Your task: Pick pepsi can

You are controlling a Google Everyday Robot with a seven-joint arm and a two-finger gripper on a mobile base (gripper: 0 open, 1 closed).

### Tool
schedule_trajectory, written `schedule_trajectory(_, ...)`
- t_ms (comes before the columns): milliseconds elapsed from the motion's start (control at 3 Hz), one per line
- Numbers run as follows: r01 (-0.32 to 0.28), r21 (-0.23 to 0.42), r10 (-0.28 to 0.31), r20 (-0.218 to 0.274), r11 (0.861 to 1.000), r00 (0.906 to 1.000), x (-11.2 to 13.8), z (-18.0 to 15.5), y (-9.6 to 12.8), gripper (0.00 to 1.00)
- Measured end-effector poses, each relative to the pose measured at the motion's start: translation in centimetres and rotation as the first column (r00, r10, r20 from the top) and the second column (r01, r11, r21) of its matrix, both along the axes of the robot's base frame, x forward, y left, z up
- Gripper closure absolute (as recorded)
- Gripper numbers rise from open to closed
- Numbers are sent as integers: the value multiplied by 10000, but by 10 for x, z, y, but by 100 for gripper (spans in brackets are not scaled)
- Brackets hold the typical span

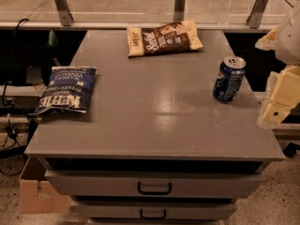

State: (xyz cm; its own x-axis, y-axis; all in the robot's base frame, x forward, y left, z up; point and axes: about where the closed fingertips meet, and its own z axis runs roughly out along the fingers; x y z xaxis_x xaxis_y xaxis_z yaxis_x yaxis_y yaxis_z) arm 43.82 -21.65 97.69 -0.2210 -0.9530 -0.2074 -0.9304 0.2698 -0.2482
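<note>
The pepsi can (pixel 228 78) stands upright on the right side of the grey cabinet top (pixel 154 107). It is dark blue with a silver top and a round logo. My gripper (pixel 280 100) is at the right edge of the view, just off the cabinet's right edge and to the right of the can, apart from it. Only cream-coloured parts of it show.
A blue chip bag (pixel 65 90) lies flat at the left edge of the top. A brown chip bag (pixel 164 38) lies at the back middle. Drawers with dark handles (pixel 154 188) face front. A cardboard box (pixel 35 191) sits on the floor at the left. A railing runs behind.
</note>
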Motion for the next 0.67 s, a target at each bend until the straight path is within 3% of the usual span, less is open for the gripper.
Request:
schedule_trajectory(333,0,0,0,2,10000,10000,0,0,0,0)
schedule_trajectory(667,182,475,-188,109,9987,9998,13,-6,-16,0)
